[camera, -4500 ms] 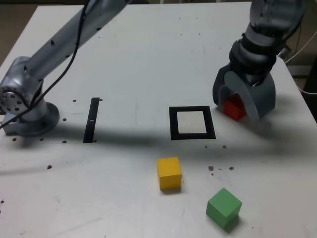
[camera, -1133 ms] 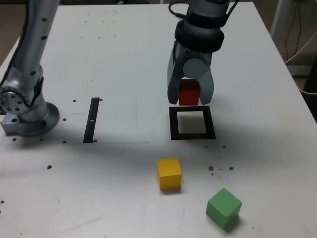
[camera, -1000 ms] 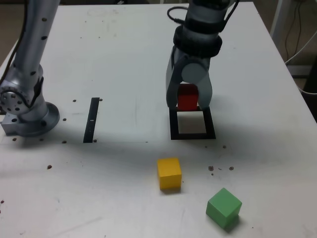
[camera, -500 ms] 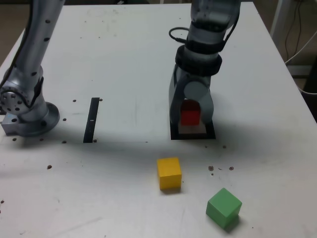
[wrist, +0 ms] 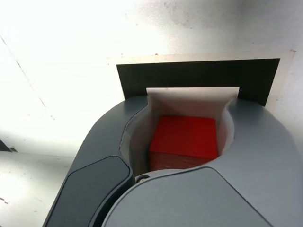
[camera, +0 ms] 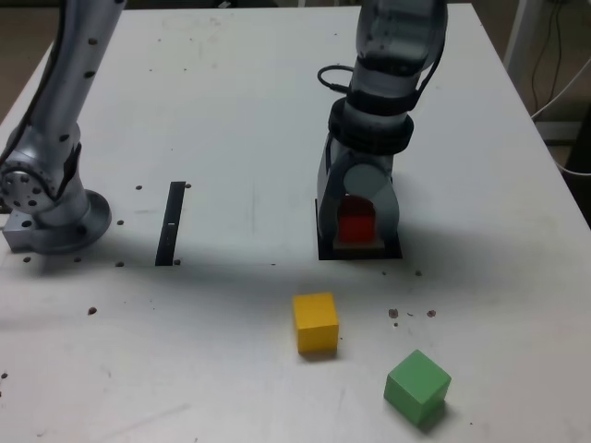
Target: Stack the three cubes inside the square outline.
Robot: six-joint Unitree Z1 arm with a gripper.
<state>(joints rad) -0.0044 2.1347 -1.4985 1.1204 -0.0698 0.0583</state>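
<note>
The exterior view is looking steeply down across the white tabletop (camera: 249, 323); the close wrist view is sharing the small matte red cube (camera: 356, 228).

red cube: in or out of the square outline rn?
In. The exterior view shows the red cube between the pincer's fingers, within the black outline; whether it's fully down, cannot tell.

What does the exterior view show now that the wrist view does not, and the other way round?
Only the exterior view: the yellow cube, the green cube and the arm's base.
Only the wrist view: a close look down between the jaws, onto the top of the red cube.
Both: that red cube between the jaws of the gripper, and part of the black square outline.
</note>
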